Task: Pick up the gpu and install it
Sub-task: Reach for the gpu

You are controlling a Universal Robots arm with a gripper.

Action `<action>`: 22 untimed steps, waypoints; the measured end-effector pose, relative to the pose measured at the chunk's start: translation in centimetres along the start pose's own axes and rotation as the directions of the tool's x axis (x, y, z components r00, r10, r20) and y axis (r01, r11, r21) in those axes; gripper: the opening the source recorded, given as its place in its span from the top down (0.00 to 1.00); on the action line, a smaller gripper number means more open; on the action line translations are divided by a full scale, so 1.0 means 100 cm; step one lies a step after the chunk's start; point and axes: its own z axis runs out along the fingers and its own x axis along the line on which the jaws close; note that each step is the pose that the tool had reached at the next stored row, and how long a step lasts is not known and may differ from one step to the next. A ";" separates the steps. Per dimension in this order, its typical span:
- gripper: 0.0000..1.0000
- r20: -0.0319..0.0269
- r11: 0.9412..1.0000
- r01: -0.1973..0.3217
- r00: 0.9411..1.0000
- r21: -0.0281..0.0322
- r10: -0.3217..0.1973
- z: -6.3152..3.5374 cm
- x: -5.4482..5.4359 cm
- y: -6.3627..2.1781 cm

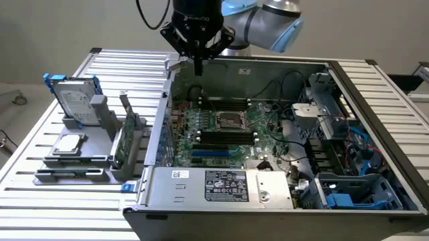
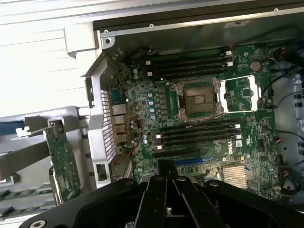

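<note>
Lab bench [image 1: 60,211] (opened computer case [image 1: 268,225])

Grey arm [image 1: 258,20], pale-blue joint caps [image 1: 290,32], seemingly black fingers [image 1: 198,65].

A: Where is the arm?
B: Top centre of the exterior view: the arm [image 1: 268,17], grey with blue joint caps, bends in from the frame's right.
A: And the gripper?
B: The black gripper [image 1: 198,69] hangs straight down, fingers [image 2: 151,199] pressed together.
</note>
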 end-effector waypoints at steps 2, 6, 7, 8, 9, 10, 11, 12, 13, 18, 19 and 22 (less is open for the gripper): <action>0.89 0.000 1.000 -0.001 1.000 0.000 0.001 0.0000 0.000 0.0000; 0.89 0.000 1.000 -0.003 1.000 0.000 0.003 0.0000 0.000 0.0000; 0.89 0.000 1.000 -0.004 1.000 0.000 0.004 0.0000 0.000 0.0000; 0.89 0.000 1.000 -0.004 1.000 0.000 0.004 0.0000 0.000 0.0000; 0.89 0.000 1.000 -0.005 1.000 0.000 0.005 0.0000 0.000 0.0000; 0.89 0.000 1.000 -0.005 1.000 0.000 0.005 0.0000 0.000 0.0000; 0.89 0.000 1.000 -0.006 1.000 0.000 0.006 0.0000 0.000 0.0000; 0.89 0.000 1.000 -0.006 1.000 0.000 0.006 0.0000 0.000 0.0000; 0.89 0.000 1.000 -0.006 1.000 0.000 0.006 0.0000 0.001 -0.0001; 0.89 -0.001 1.000 -0.006 1.000 0.000 0.006 0.0000 0.022 -0.0032; 0.89 -0.002 1.000 -0.006 1.000 0.000 0.006 0.0002 0.026 -0.0039; 0.89 -0.004 1.000 -0.006 1.000 0.001 0.006 0.0007 0.040 -0.0059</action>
